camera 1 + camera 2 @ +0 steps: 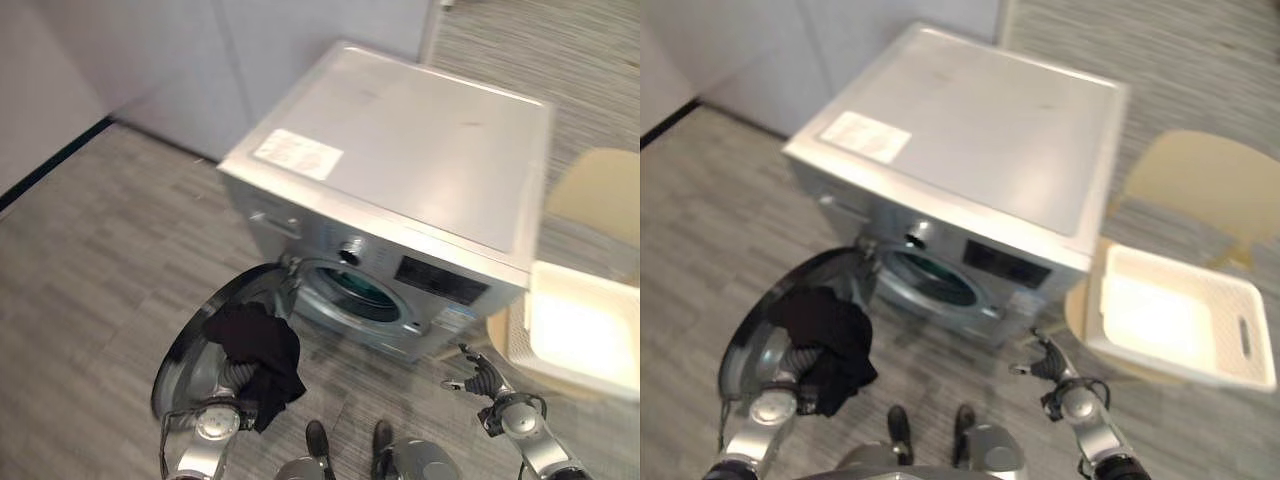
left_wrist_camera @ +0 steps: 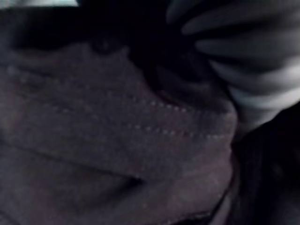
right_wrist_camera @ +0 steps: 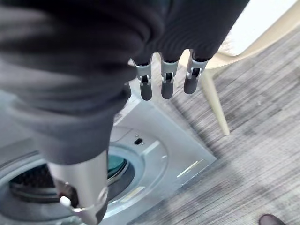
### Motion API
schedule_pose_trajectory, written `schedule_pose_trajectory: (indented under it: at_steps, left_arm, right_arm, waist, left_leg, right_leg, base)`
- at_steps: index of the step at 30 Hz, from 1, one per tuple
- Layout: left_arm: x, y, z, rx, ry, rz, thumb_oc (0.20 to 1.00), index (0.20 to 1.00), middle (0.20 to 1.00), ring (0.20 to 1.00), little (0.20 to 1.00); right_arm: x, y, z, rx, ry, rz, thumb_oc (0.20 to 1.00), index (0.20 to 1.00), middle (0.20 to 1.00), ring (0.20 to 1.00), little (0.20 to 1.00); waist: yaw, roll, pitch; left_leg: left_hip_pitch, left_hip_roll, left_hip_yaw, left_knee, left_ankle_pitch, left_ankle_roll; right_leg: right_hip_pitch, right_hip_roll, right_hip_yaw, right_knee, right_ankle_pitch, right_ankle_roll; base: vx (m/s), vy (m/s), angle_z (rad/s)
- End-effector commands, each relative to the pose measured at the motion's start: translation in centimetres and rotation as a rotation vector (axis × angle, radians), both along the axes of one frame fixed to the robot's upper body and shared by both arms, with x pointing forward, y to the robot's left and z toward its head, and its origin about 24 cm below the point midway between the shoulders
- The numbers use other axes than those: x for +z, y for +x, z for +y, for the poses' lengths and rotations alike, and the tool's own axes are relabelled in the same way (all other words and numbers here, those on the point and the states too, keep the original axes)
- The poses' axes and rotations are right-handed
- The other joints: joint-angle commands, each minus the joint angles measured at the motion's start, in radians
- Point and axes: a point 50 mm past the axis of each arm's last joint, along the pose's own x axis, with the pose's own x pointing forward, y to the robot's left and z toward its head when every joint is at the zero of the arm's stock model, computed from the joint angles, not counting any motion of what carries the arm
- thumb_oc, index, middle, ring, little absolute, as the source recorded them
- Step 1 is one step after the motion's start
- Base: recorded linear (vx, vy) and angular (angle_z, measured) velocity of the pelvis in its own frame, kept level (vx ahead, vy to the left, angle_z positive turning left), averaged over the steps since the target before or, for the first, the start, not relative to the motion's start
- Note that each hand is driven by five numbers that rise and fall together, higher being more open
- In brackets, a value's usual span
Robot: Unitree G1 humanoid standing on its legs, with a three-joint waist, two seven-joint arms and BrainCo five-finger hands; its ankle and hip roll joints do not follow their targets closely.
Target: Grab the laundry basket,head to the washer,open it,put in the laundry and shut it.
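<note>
The silver washer (image 1: 400, 150) stands ahead with its round door (image 1: 185, 355) swung open to my left and the drum opening (image 1: 358, 292) showing dark. A black garment (image 1: 255, 345) is bunched over my left hand (image 1: 238, 374) and hangs from it, off the floor, in front of the open door. In the left wrist view the dark stitched cloth (image 2: 117, 131) covers what lies past the ribbed cover. My right hand (image 1: 480, 375) hovers low to the right of the washer's front, fingers (image 3: 161, 84) straight, holding nothing. The white laundry basket (image 1: 1180, 315) rests on a chair at the right.
A beige chair (image 1: 1200, 180) carries the basket right beside the washer; one of its legs (image 3: 213, 101) shows near my right hand. A pale wall (image 1: 150, 50) runs behind the washer. Grey wood-pattern floor (image 1: 90, 260) stretches open on the left.
</note>
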Motion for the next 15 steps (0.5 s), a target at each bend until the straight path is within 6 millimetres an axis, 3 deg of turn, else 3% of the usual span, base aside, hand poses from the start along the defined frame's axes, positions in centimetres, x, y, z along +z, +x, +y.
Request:
schedule_pose_trajectory:
  at_steps: [1,3,5,7,8,9,11,13,14,15]
  left_arm:
    - [1.2,-0.2,1.1,-0.018,0.061,-0.065,0.200,0.200,0.200,0.200,0.200]
    - [0.9,-0.4,0.7,-0.044,0.071,-0.046,0.200,0.200,0.200,0.200,0.200]
    - [0.8,-0.4,0.6,-0.052,0.071,-0.045,0.200,0.200,0.200,0.200,0.200]
    - [0.7,-0.4,0.5,-0.049,0.069,-0.041,0.200,0.200,0.200,0.200,0.200]
    - [0.7,-0.4,0.5,-0.043,0.070,-0.043,0.200,0.200,0.200,0.200,0.200]
    - [0.6,-0.3,0.4,-0.041,0.068,-0.041,0.200,0.200,0.200,0.200,0.200]
    - [0.4,-0.3,0.3,-0.039,0.064,-0.033,0.200,0.200,0.200,0.200,0.200]
    - [0.3,-0.3,0.3,-0.031,0.065,-0.031,0.200,0.200,0.200,0.200,0.200]
    - [0.4,0.0,-0.1,-0.035,0.058,-0.038,0.200,0.200,0.200,0.200,0.200]
    - [0.4,0.0,-0.1,-0.036,0.057,-0.039,0.200,0.200,0.200,0.200,0.200]
  right_arm:
    - [0.4,0.1,0.3,0.034,-0.017,-0.041,1.000,1.000,1.000,1.000,1.000]
    - [0.2,-0.5,-0.2,0.013,-0.022,-0.023,1.000,1.000,1.000,1.000,1.000]
    - [0.0,-1.0,-1.1,-0.015,-0.037,-0.008,1.000,1.000,1.000,1.000,1.000]
    - [0.2,-0.9,-1.6,-0.029,-0.048,-0.014,1.000,1.000,1.000,1.000,1.000]
    - [0.4,-0.7,-1.9,-0.035,-0.052,-0.022,1.000,1.000,1.000,1.000,1.000]
    - [0.4,-0.5,-2.0,-0.041,-0.052,-0.025,1.000,1.000,1.000,1.000,1.000]
    - [0.5,-0.4,-2.3,-0.049,-0.059,-0.024,1.000,1.000,1.000,1.000,1.000]
    - [0.5,-0.3,-2.4,-0.056,-0.058,-0.030,1.000,1.000,1.000,1.000,1.000]
    - [0.5,-0.2,-2.6,-0.064,-0.067,-0.029,1.000,1.000,1.000,1.000,1.000]
    - [0.5,-0.2,-2.6,-0.064,-0.067,-0.029,1.000,1.000,1.000,1.000,1.000]
  waist:
    - [0.023,-0.053,-0.047]
    - [-0.006,-0.059,-0.054]
    - [-0.011,-0.061,-0.061]
    - [-0.006,-0.061,-0.052]
    - [0.004,-0.066,-0.043]
    - [0.012,-0.064,-0.040]
    - [0.018,-0.064,-0.046]
    - [0.030,-0.063,-0.052]
    - [0.042,-0.051,-0.048]
    - [0.042,-0.051,-0.047]
  left_leg:
    - [0.012,0.031,0.089,0.102,-0.098,-0.043]
    - [0.025,0.016,0.096,0.127,-0.125,-0.041]
    - [0.013,0.020,0.109,0.201,-0.143,-0.053]
    - [-0.017,0.041,0.085,0.311,-0.124,-0.068]
    - [-0.050,0.040,0.061,0.345,-0.082,-0.068]
    - [-0.076,0.034,0.018,0.348,-0.077,-0.075]
    - [-0.090,0.027,-0.030,0.300,-0.105,-0.070]
    - [-0.104,0.029,-0.094,0.231,-0.093,-0.077]
    - [-0.147,0.051,-0.190,0.141,-0.010,-0.098]
    - [-0.146,0.051,-0.191,0.138,-0.009,-0.098]
  right_leg:
    - [-0.098,-0.086,-0.068,0.138,-0.016,0.062]
    - [-0.067,-0.048,0.012,0.056,-0.010,0.059]
    - [-0.032,-0.037,0.028,0.000,0.003,0.047]
    - [-0.015,-0.026,0.051,-0.016,0.002,0.032]
    - [-0.015,-0.026,0.053,-0.032,0.021,0.019]
    - [-0.009,-0.025,0.061,-0.042,0.020,0.018]
    - [0.005,-0.033,0.080,-0.055,0.018,0.028]
    - [0.014,-0.038,0.115,-0.057,0.015,0.038]
    - [0.020,-0.042,0.153,-0.050,0.002,0.042]
    - [0.020,-0.043,0.152,-0.049,0.001,0.042]
  base:
    - [0.13,-0.042,-0.50]
    - [0.15,-0.041,-0.17]
    - [0.15,-0.073,-0.03]
    - [0.03,-0.072,-0.15]
    - [-0.06,-0.018,-0.18]
    - [-0.05,0.034,-0.28]
    - [0.10,0.115,-0.34]
    - [0.18,0.212,-0.33]
    - [0.16,0.214,-0.35]
    - [0.13,0.245,-0.37]
